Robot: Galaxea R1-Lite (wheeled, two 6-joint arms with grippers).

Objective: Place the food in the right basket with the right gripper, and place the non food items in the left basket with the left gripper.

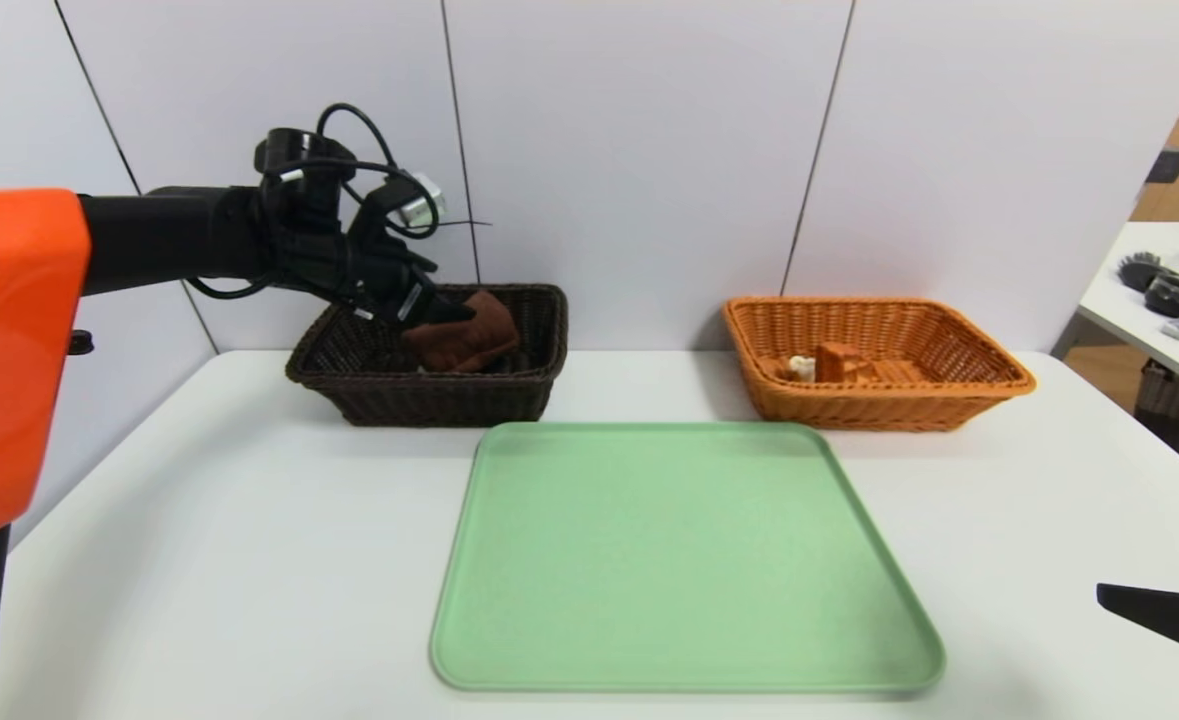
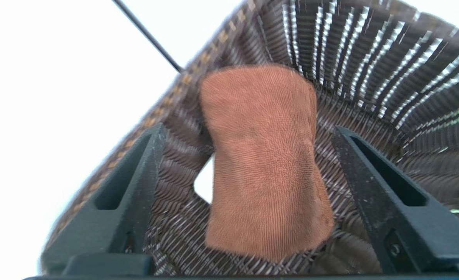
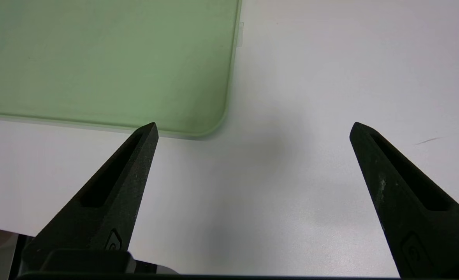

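At the left, the robot's left arm (image 1: 164,238) reaches in above the tabletop (image 1: 249,560), and its gripper, the left tool (image 2: 247,130), is over the dark brown woven basket (image 1: 439,400). Its two fingers stand wide apart, with the brown towel (image 2: 260,163) between them but touching neither, so it has hold of nothing. The towel lies inside that basket, and a bit of something white (image 2: 204,181) shows beside it; what this is, I cannot tell. Next comes the green tray (image 1: 684,560), flat on the tabletop between the two baskets and nearer the robot, its surface bare. Farther right, the orange-tan woven basket (image 1: 879,412) sits near the white wall panels (image 1: 629,170), holding a small white-topped piece (image 1: 802,368) and an orange-brown blocky piece (image 1: 839,362) side by side. At the far right, the right tool (image 3: 254,128) is parked over the tabletop beside the tray's near corner, its fingers spread wide and gripping nothing. Beyond, a side table (image 1: 1144,325) carries assorted small items (image 1: 1177,294).
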